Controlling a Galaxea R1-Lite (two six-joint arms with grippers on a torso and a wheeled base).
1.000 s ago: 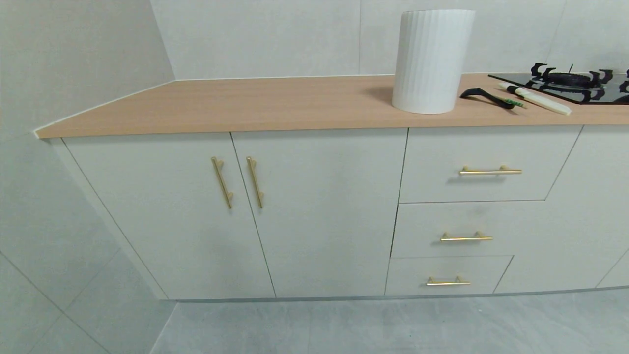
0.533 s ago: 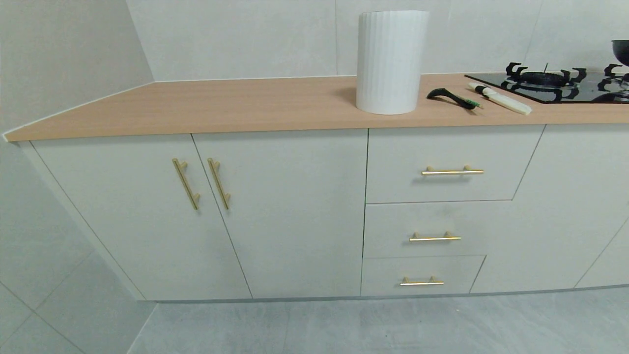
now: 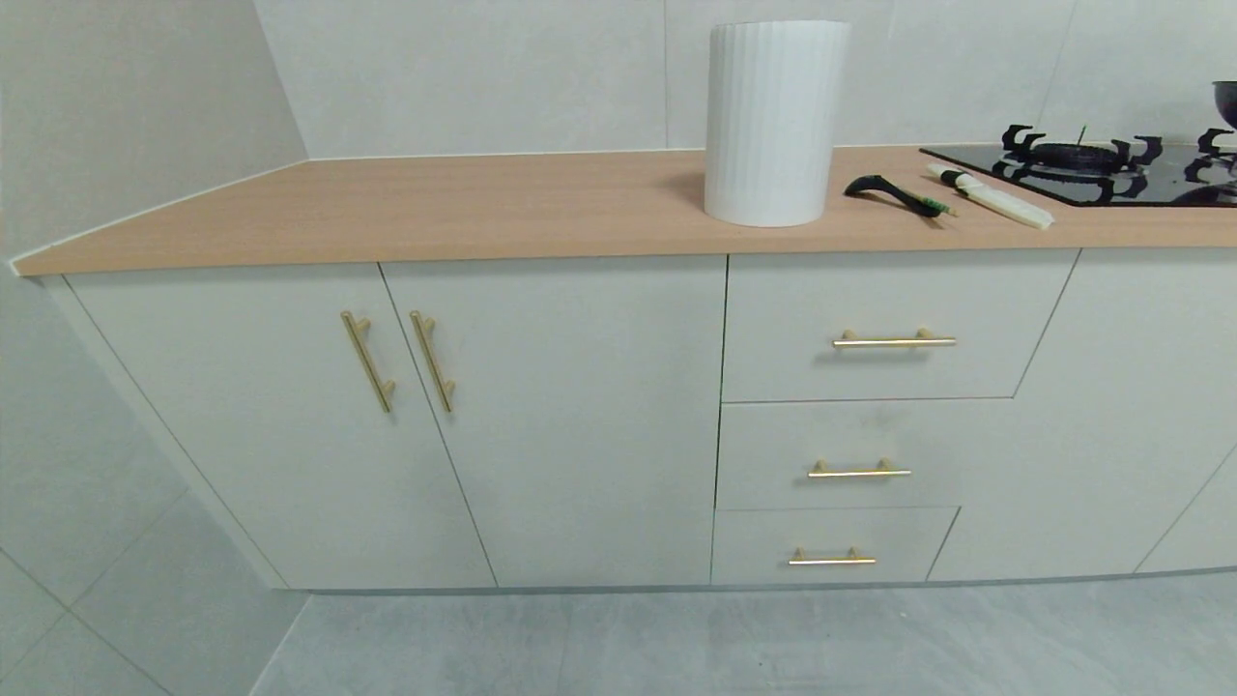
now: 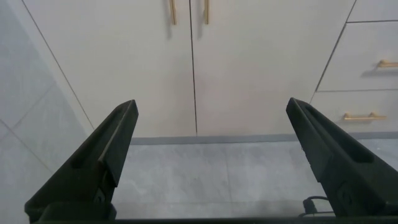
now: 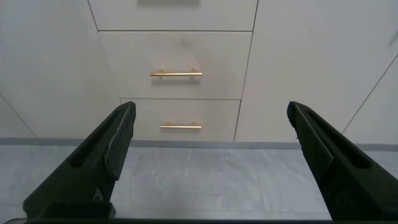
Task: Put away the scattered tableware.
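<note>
My left gripper gapes wide and empty before the cabinet doors, and my right gripper does the same before the drawers. The black utensil and white utensil lie on the countertop, well apart from my fingers. The hob is cut off at the edge.

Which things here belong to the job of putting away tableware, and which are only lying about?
For the job: black utensil and white-handled utensil, both loose on the counter; probably the white ribbed holder as their place.
Just there: stove, drawers, cupboard doors.
</note>
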